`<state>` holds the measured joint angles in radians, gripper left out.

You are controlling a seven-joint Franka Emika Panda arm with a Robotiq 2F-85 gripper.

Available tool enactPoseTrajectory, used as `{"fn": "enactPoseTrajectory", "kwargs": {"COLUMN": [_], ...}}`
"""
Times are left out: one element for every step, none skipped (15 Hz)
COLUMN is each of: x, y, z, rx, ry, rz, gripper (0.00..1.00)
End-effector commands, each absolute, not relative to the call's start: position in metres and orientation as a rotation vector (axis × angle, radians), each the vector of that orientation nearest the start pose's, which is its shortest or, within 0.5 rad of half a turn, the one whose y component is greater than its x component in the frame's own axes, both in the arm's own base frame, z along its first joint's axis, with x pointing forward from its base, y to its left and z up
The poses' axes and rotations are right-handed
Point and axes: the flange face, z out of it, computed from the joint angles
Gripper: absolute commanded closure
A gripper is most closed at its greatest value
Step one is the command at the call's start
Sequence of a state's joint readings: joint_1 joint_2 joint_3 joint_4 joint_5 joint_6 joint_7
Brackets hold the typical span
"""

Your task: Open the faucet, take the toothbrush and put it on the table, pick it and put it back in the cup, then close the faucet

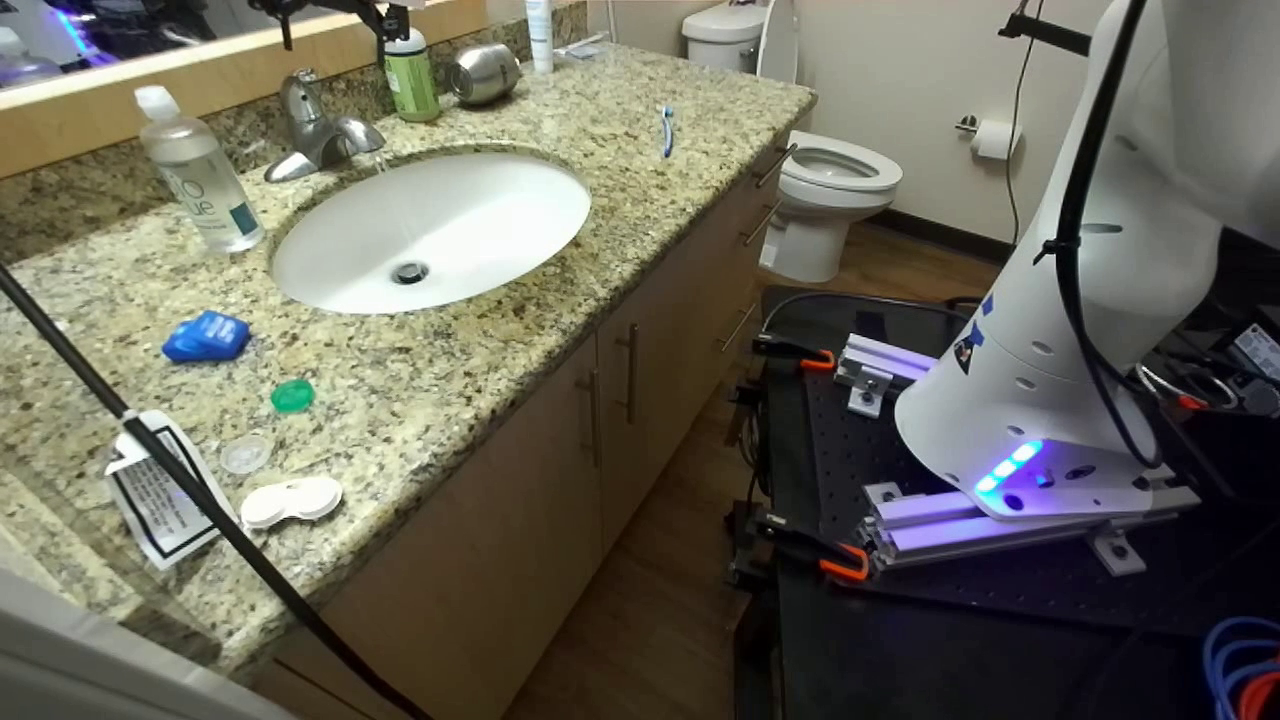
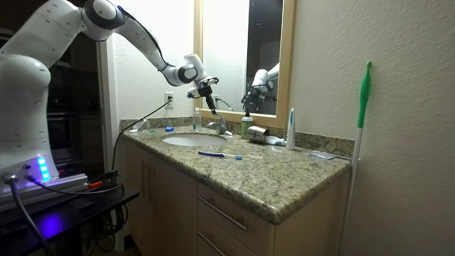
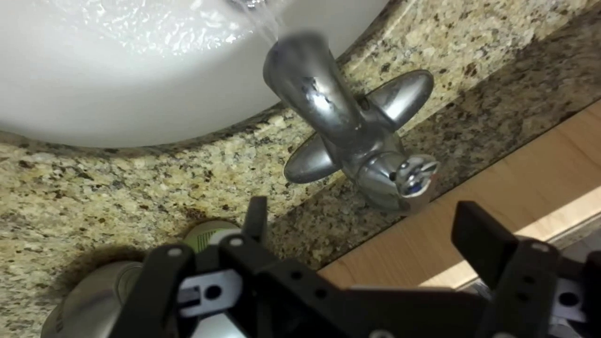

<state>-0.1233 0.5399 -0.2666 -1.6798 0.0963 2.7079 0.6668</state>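
Water runs from the chrome faucet (image 3: 328, 103) into the sink (image 1: 520, 200), as the wrist view and an exterior view show. My gripper (image 3: 361, 205) stands open with nothing between its fingers, its tips just behind the faucet's handle (image 3: 415, 176) in the wrist view. From an exterior view the gripper (image 2: 214, 112) is right above the faucet (image 2: 221, 126), pointing down; whether it touches the handle I cannot tell. The blue and white toothbrush (image 2: 217, 154) lies flat on the granite table (image 2: 277, 177), apart from the gripper. The grey cup (image 1: 485, 75) rests on its side.
A green soap bottle (image 1: 410, 80) stands between faucet and cup, and a clear bottle (image 1: 205, 180) is on the faucet's far side. Behind the faucet rises the mirror's wooden frame (image 3: 404, 249). A white tube (image 2: 291, 131) stands past the cup. Small items, including a blue container (image 1: 207, 337), lie beyond the sink.
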Motion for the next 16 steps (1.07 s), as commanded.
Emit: {"fn": "enactPoseTrajectory", "kwargs": {"x": [0.674,0.674,0.675,0.676,0.677,0.679,0.680,0.681,0.682,0.683,0.686,0.688,0.690,0.682,0.684,0.684], "y": [-0.256,-0.258,-0.258,-0.259,-0.259,-0.260,-0.263,-0.264,-0.265,-0.266,-0.267,-0.269,-0.271,-0.264,-0.265,-0.265], "z": [0.331,0.325,0.322,0.324,0.324,0.325,0.324,0.323,0.321,0.321,0.320,0.318,0.314,0.328,0.322,0.320], "rx": [-2.686,-2.696,-2.709,-2.719,-2.725,-2.730,-2.746,-2.747,-2.747,-2.743,-2.734,-2.723,-2.706,-2.724,-2.724,-2.726], "ry": [1.573,1.584,1.587,1.598,1.611,1.633,1.665,1.696,1.721,1.738,1.747,1.768,1.808,1.759,1.767,1.767], "rz": [-0.664,-0.626,-0.605,-0.567,-0.510,-0.459,-0.380,-0.305,-0.229,-0.167,-0.123,-0.084,-0.084,-0.131,-0.125,-0.123], "gripper": [0.00,0.00,0.00,0.00,0.00,0.00,0.00,0.00,0.00,0.00,0.00,0.00,0.00,0.00,0.00,0.00]}}
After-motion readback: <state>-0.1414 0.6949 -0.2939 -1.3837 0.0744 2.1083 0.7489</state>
